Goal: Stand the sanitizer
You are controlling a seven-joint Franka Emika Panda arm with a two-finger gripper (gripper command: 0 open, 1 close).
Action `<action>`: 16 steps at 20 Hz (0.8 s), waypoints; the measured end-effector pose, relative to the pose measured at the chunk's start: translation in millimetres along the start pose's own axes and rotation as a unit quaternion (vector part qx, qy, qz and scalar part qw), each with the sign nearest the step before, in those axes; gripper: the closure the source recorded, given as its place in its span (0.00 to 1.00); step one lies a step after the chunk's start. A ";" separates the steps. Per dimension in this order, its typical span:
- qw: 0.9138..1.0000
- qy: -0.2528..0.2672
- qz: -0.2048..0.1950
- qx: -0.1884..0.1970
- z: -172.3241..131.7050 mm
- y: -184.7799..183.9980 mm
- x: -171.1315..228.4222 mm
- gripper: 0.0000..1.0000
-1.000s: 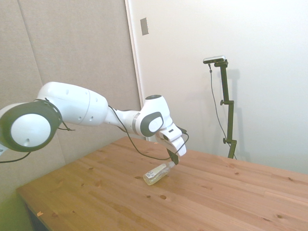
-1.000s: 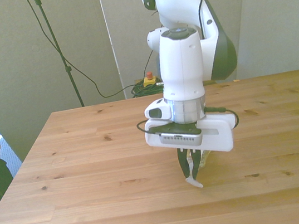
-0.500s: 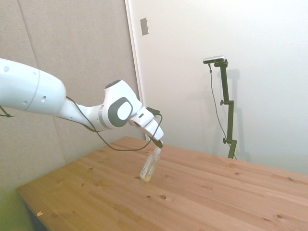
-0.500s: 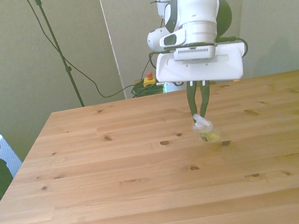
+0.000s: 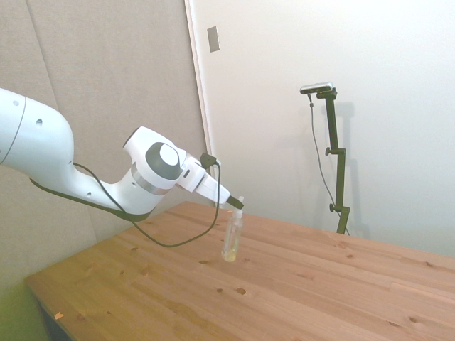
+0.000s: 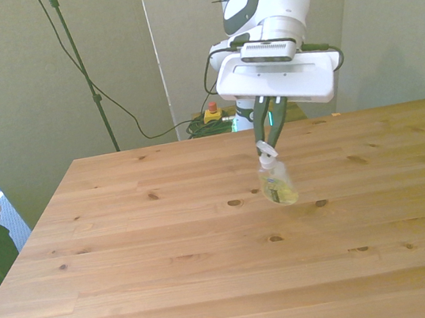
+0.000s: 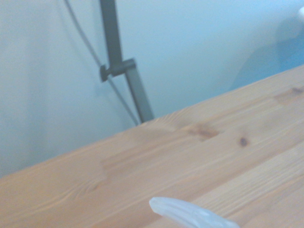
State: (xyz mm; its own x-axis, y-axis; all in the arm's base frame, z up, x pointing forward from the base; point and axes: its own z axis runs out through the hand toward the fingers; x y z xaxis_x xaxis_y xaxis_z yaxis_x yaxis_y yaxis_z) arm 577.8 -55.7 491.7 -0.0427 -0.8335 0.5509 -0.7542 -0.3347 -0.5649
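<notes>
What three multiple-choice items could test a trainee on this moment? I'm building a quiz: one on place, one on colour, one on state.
1. Where on the sanitizer does the gripper hold?
A. its base
B. its pump top
C. its label

2. What colour is the liquid inside?
A. blue
B. red
C. yellowish

3. How does the bottle hang above the table?
A. about upright, base down
B. flat on its side
C. upside down

Answers: B, the fingers close at the nozzle; C, the front view shows yellow at the bottom; A, the side view shows it vertical.

sanitizer [image 5: 232,238] nearly upright above the wooden table [image 5: 298,291], its pump top pinched by the gripper [image 5: 235,206]
</notes>
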 end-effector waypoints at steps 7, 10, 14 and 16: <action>0.995 0.093 0.020 0.028 40.8 8.7 -27.5 1.00; 0.993 0.113 0.023 0.034 56.1 21.4 -45.6 1.00; 0.993 0.113 0.018 0.033 55.6 21.6 -47.3 0.00; 0.993 0.112 0.018 0.033 55.0 22.0 -47.7 0.00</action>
State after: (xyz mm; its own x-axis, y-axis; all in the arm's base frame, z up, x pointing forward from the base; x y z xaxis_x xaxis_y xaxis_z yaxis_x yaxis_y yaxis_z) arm 599.3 -47.4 419.3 -0.2195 -0.7288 0.6486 -0.7052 -0.3409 -0.6217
